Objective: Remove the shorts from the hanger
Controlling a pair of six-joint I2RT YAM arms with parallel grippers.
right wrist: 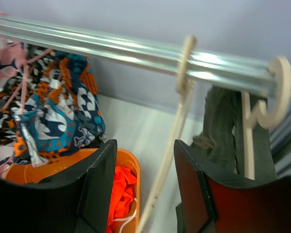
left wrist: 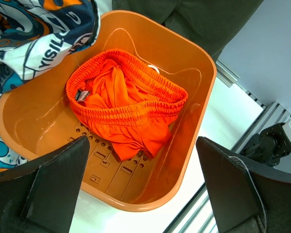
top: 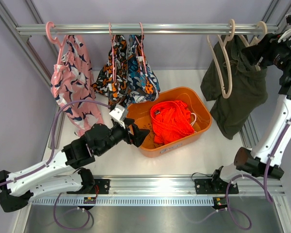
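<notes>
Plain orange-red shorts (top: 172, 121) lie in an orange bin (top: 200, 104); they also show in the left wrist view (left wrist: 123, 104). Dark olive shorts (top: 240, 92) hang on a cream hanger (top: 259, 31) at the right of the rail. Next to it hangs a bare cream hanger (top: 226, 63). Printed shorts hang on pink hangers, two blue-orange pairs (top: 128, 73) in the middle and a pink pair (top: 70, 80) at the left. My left gripper (top: 136, 133) is open and empty over the bin's near left rim (left wrist: 141, 145). My right gripper (top: 259, 48) is open up by the rail. The bare hanger's arm (right wrist: 165, 170) runs between its jaws, and the olive shorts (right wrist: 218, 126) are beside it.
The metal rail (top: 150, 29) spans the back, with slanted frame posts at both sides. The blue-orange print shorts (left wrist: 34, 29) hang over the bin's far left corner. A slotted rail (top: 150, 187) runs along the near edge by the arm bases.
</notes>
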